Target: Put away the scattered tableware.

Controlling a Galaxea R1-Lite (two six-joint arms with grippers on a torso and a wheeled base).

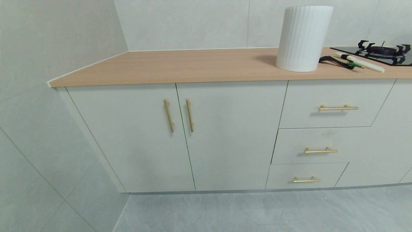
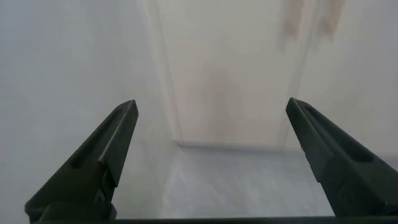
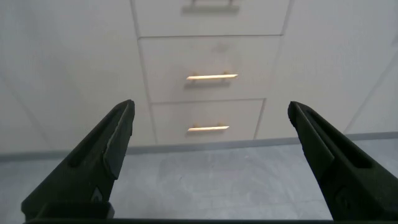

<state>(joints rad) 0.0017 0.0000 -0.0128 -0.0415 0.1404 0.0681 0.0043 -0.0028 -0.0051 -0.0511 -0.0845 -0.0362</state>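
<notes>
The left gripper hangs low with its two dark fingers spread wide and nothing between them, facing the foot of the pale cabinet where it meets the grey floor. The right gripper is likewise spread and empty, pointed at the lower pale drawers with slim brass bar handles. The tableware is well apart from both. A black-handled utensil and a long white utensil with a green band lie flat on the light wooden countertop, just beside the tall white ribbed cylindrical holder, between it and the black gas hob. Exactly what kind of utensils they are is too small to tell. The task looks barely begun, and the step in hand is probably the approach. The right arm is likely the better choice, since the pieces sit toward the robot's right. It should rise above counter height before moving in, so that it does not catch the counter edge. It should come down with the fingers set across the white utensil's narrow width near its middle. The holder is tall and may tip if nudged, so the lift should clear its rim fully, and the utensil should go in end first. The black-handled piece lies very close to the holder's base, which leaves little room on that side. Taking the outer piece first seems wise.
</notes>
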